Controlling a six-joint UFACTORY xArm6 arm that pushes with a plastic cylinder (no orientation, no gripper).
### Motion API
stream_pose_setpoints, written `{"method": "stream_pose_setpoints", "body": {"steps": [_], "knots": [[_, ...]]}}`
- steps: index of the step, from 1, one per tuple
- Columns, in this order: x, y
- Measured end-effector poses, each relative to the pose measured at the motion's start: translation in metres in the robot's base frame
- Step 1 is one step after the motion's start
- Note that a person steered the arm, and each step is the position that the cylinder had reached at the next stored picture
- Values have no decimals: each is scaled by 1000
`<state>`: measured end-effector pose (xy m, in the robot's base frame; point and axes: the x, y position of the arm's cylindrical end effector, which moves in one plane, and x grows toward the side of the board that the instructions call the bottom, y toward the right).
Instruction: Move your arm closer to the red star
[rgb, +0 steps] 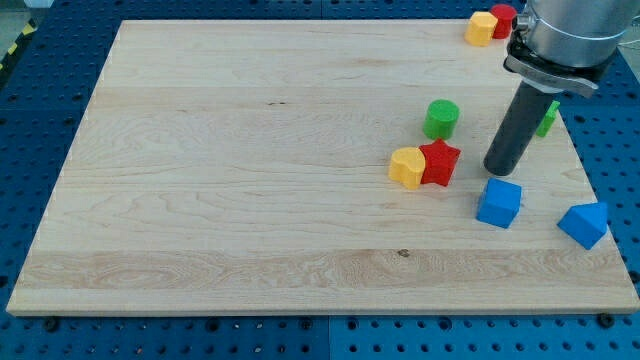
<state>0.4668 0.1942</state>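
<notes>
The red star (440, 162) lies on the wooden board (250, 180) at the view's right, touching a yellow heart-shaped block (407, 166) on its left. My tip (497, 171) rests on the board a short way to the right of the red star, apart from it. A blue cube (499, 203) sits just below my tip. A green cylinder (441, 119) stands above the red star.
A blue block (584, 223) lies at the board's right edge. A green block (546, 118) is partly hidden behind the rod. A yellow block (481, 28) and a red block (503, 19) sit at the top right corner.
</notes>
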Motion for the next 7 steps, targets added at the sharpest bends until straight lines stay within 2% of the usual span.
{"method": "stream_pose_setpoints", "body": {"steps": [7], "knots": [[9, -23]]}}
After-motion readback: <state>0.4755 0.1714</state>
